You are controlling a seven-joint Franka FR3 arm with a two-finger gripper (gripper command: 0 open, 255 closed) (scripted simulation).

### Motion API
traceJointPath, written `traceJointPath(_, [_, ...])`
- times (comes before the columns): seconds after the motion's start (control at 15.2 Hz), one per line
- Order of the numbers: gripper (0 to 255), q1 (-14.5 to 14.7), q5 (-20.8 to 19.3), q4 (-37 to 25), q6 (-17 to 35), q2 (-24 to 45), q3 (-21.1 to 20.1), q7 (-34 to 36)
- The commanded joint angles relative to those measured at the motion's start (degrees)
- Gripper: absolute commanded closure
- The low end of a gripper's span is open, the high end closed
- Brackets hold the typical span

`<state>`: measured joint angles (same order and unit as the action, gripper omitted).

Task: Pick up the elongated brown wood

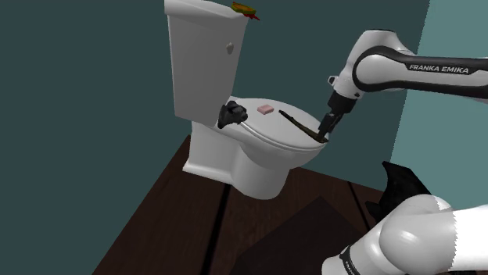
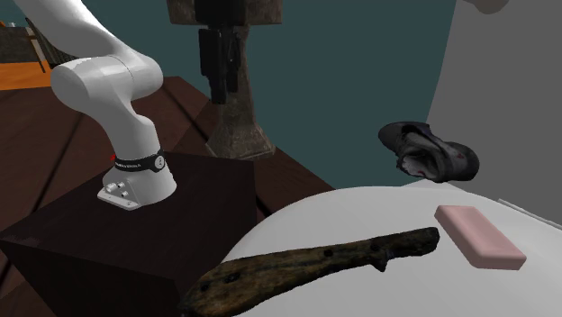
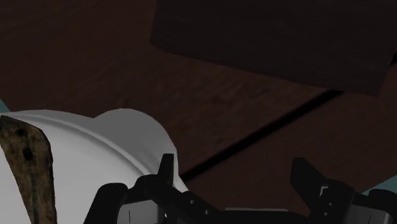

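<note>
Gripper [image 3: 233, 163] — fingers spread, clasping nothing — hangs beside the brown wood [image 3: 27, 168] on the toilet lid [image 3: 102, 143].

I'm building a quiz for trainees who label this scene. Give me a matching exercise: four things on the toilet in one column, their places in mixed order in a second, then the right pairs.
Things
1. long brown wood piece
2. pink block
3. dark lumpy object
4. yellow and red thing

Places
A. on top of the tank
B. on the lid, between the two other things there
C. on the lid, one end by the open gripper
D. at the lid's edge on the shoulder view's left

Pairs: 1-C, 2-B, 3-D, 4-A
</note>
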<state>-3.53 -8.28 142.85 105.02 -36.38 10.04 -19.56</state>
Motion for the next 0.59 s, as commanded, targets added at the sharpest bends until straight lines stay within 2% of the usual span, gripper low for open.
traceJointPath(0.0, [0,-0.6,-1.3,0.2,4.1,2.3,2.0,-2.3])
traceJointPath(0.53, [0,-0.9,-2.3,-4.3,18.9,15.7,9.4,-11.5])
